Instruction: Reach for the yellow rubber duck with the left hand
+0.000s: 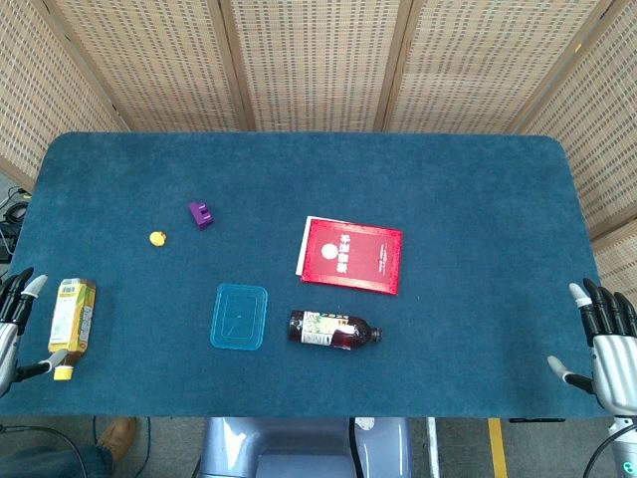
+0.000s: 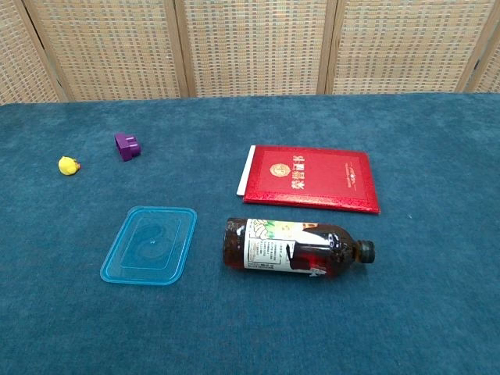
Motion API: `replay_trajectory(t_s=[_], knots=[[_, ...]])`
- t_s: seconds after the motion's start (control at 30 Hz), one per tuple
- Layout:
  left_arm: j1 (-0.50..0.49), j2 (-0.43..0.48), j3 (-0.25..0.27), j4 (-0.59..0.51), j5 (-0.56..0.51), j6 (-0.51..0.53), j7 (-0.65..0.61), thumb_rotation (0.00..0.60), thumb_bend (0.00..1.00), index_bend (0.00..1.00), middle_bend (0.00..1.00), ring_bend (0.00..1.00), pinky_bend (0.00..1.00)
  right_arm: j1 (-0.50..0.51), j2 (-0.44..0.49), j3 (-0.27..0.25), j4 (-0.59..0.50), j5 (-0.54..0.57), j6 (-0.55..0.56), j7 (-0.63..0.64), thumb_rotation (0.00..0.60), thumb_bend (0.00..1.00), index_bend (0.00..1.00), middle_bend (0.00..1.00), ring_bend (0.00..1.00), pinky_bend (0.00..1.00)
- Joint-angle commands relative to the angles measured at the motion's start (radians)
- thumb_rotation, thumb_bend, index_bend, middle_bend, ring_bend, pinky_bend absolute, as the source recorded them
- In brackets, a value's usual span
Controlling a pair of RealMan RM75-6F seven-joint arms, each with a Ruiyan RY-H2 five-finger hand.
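A small yellow rubber duck (image 1: 157,238) (image 2: 69,165) sits on the blue table cloth, left of centre. My left hand (image 1: 14,329) is at the table's left front edge, well below and to the left of the duck, its fingers spread and holding nothing. At the right front edge my right hand (image 1: 607,344) is open too, its fingers pointing forward. The chest view shows neither hand.
A juice carton (image 1: 73,315) lies just right of my left hand. A purple block (image 1: 201,214) sits right of the duck. Nearer the middle are a blue plastic lid (image 1: 239,316), a dark bottle (image 1: 333,330) on its side and a red booklet (image 1: 351,255).
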Motion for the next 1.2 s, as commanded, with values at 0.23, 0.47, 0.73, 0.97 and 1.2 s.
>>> replay_trajectory(t_s=[0.23, 0.47, 0.73, 0.97, 1.2], knots=[[-0.018, 0.004, -0.004, 0.013, -0.019, -0.041, -0.03, 0.6, 0.14, 0.0, 0.0, 0.0, 0.0, 0.0, 0.002, -0.001, -0.006, 0.008, -0.007, 0.001, 0.6, 0.0, 0.05, 0.0, 0.0, 0.0], [-0.16, -0.03, -0.088, 0.117, -0.105, -0.228, -0.095, 0.6, 0.13, 0.0, 0.0, 0.0, 0.0, 0.008, 0.001, 0.003, -0.005, 0.027, -0.028, -0.002, 0.6, 0.0, 0.07, 0.0, 0.0, 0.0], [-0.391, -0.151, -0.195, 0.313, -0.261, -0.529, -0.096, 0.6, 0.14, 0.13, 0.0, 0.0, 0.0, 0.024, -0.003, 0.019, 0.005, 0.081, -0.065, -0.004, 0.6, 0.0, 0.08, 0.0, 0.0, 0.0], [-0.496, -0.235, -0.228, 0.444, -0.374, -0.685, -0.09, 0.6, 0.25, 0.3, 0.0, 0.0, 0.0, 0.028, -0.003, 0.023, 0.013, 0.101, -0.079, 0.006, 0.6, 0.0, 0.08, 0.0, 0.0, 0.0], [-0.602, -0.366, -0.232, 0.655, -0.451, -0.809, -0.042, 0.6, 0.35, 0.37, 0.0, 0.0, 0.0, 0.036, -0.007, 0.03, 0.03, 0.129, -0.099, 0.009, 0.6, 0.0, 0.09, 0.0, 0.0, 0.0]])
